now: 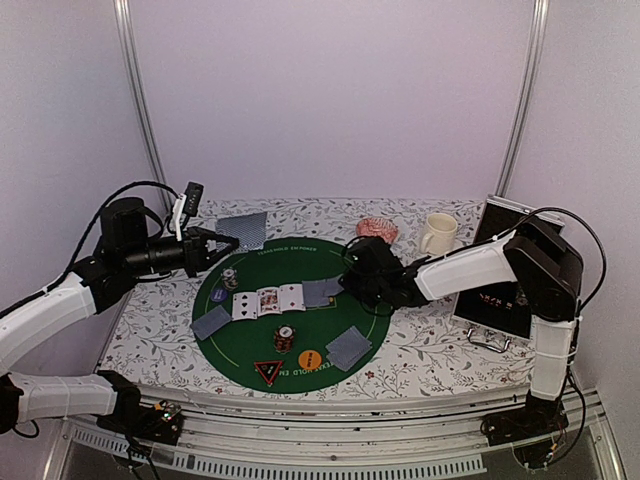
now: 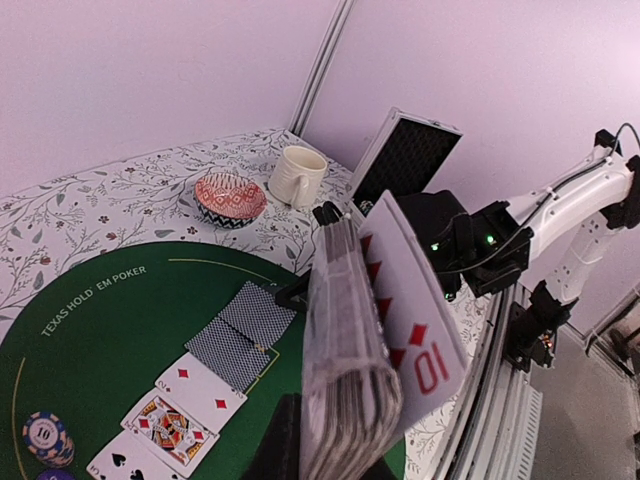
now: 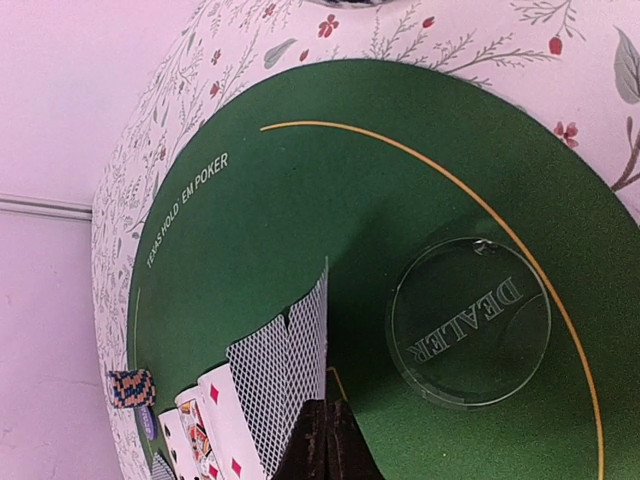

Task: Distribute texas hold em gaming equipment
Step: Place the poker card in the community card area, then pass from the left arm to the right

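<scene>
My left gripper point(image 1: 212, 247) is shut on a thick deck of grey-blue-backed cards point(image 2: 345, 360), held above the mat's far left edge, with a ten of diamonds point(image 2: 425, 345) on its outer face. My right gripper point(image 3: 335, 425) is shut low on the green mat point(image 1: 250, 345), pinching the lifted edge of a face-down card point(image 3: 310, 340) at the right end of the centre row point(image 1: 280, 298). A clear dealer button point(image 3: 468, 322) lies just beside it. Chip stacks point(image 1: 230, 278) point(image 1: 285, 338), an orange button point(image 1: 309, 357) and the triangular marker point(image 1: 268, 372) sit on the mat.
Face-down card pairs lie at the mat's left point(image 1: 212, 322) and front right point(image 1: 348, 347). A pink-patterned bowl point(image 1: 377, 229) and a cream mug point(image 1: 437, 233) stand behind the mat. An open black case point(image 1: 500, 265) stands at the right edge.
</scene>
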You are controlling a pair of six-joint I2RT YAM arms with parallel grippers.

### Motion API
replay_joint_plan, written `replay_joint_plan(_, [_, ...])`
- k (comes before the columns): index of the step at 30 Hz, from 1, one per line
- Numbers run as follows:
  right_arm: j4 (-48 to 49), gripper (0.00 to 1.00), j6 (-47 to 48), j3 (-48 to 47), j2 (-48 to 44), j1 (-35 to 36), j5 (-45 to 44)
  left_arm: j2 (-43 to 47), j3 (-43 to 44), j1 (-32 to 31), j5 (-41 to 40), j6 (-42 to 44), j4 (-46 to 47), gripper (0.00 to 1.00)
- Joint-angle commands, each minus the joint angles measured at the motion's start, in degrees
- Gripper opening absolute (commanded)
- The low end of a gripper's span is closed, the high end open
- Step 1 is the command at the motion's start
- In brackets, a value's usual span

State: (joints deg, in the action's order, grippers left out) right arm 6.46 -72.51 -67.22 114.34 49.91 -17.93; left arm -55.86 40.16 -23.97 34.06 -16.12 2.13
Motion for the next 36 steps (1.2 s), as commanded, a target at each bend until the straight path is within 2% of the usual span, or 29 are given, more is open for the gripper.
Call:
replay_joint_plan(1, [-0.4,0.01,4.7,-0.3,-2.3,-0.4,1.1,0.9,1.5,0.3,1.0,0.2,0.7,0.00])
replay_joint_plan(8, [-1.2,0.03,4.7,-0.9,-2.0,-0.9,2.0,1.5,1.4,0.3,0.8,0.4,0.7,0.00])
replay_joint_plan(10, [-1.2,0.09,4.7,-0.8,-2.0,-0.9,1.9,1.5,1.4,0.3,0.8,0.4,0.7,0.00])
replay_joint_plan(11, [-1.2,0.15,4.6,-0.8,-2.0,-0.9,1.9,1.5,1.4,0.3,0.7,0.4,0.7,0.00])
replay_joint_plan(12, [-1.3,0.24,4.5,-0.9,-2.1,-1.0,1.9,1.5,1.4,0.3,0.7,0.4,0.7,0.00])
replay_joint_plan(14, [-1.3,0.31,4.6,-0.9,-2.1,-1.1,1.7,1.6,1.4,0.3,0.8,0.4,0.7,0.00])
replay_joint_plan(23, [-1.9,0.41,5.5,-0.3,-3.9,-1.5,0.2,1.0,1.4,0.3,0.8,0.5,0.8,0.00])
replay_joint_plan(26, [-0.2,0.43,9.5,0.3,-6.2,-1.5,-1.1,0.7,1.4,0.3,0.9,0.6,0.8,0.00])
replay_joint_plan(28, [4.5,0.45,16.3,1.2,-9.2,-0.8,-3.3,0.6,1.5,0.3,1.1,0.7,0.8,0.00])
replay_joint_plan(30, [14.5,0.51,32.5,3.1,-13.1,1.4,-4.1,0.6,1.4,0.3,1.3,0.8,0.9,0.00])
replay_joint_plan(31, [21.0,0.57,40.2,4.2,-14.7,2.5,-1.4,0.6,1.4,0.3,1.6,0.8,1.0,0.00])
replay_joint_plan(32, [24.6,0.62,53.5,4.6,-16.0,3.3,3.2,0.6,1.4,0.3,2.0,0.9,1.1,0.00])
replay_joint_plan(35, [24.2,0.68,74.5,4.1,-20.0,4.1,24.5,0.7,1.1,0.2,4.3,0.9,2.3,0.00])
replay_joint_plan(36, [23.5,0.70,77.1,4.0,-21.7,4.1,32.5,0.8,1.0,0.2,5.5,0.9,2.9,0.00])
